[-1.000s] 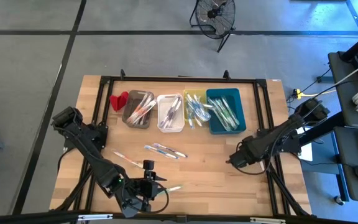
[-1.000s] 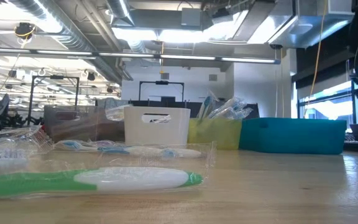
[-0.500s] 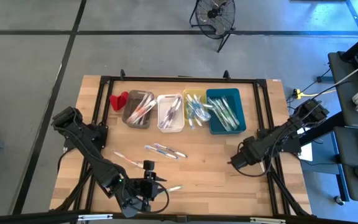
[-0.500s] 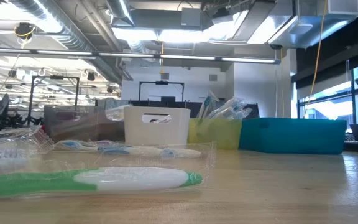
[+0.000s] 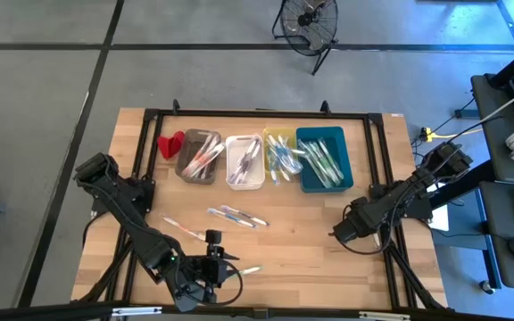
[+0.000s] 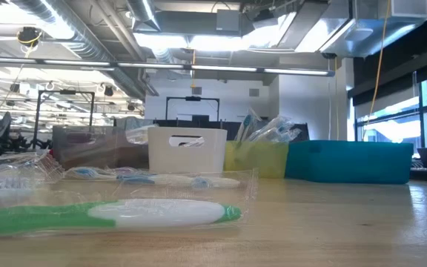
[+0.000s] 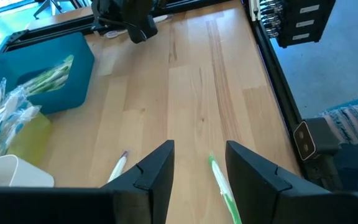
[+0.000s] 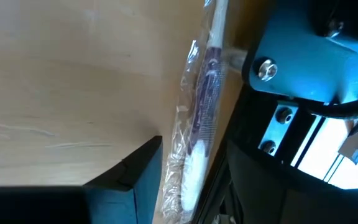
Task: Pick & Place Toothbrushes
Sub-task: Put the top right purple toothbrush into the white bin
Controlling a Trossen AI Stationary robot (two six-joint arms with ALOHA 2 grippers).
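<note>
Bright, even overhead light falls on the wooden table [image 5: 302, 241], casting soft shadows; ceiling strip lights [image 6: 191, 41] glare across the low view (nearest green toothbrush [image 6: 110, 215] slightly out of focus).

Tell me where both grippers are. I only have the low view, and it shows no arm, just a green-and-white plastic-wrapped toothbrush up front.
Observer: The left gripper is at the wooden table's near edge, fingers open. That green-and-white plastic-wrapped toothbrush lies on the table in line with the gap.
Operator: Now report the right one.
Observer: The right gripper is low by the table's right edge. It is open, with a purple plastic-wrapped toothbrush between its fingers.
</note>
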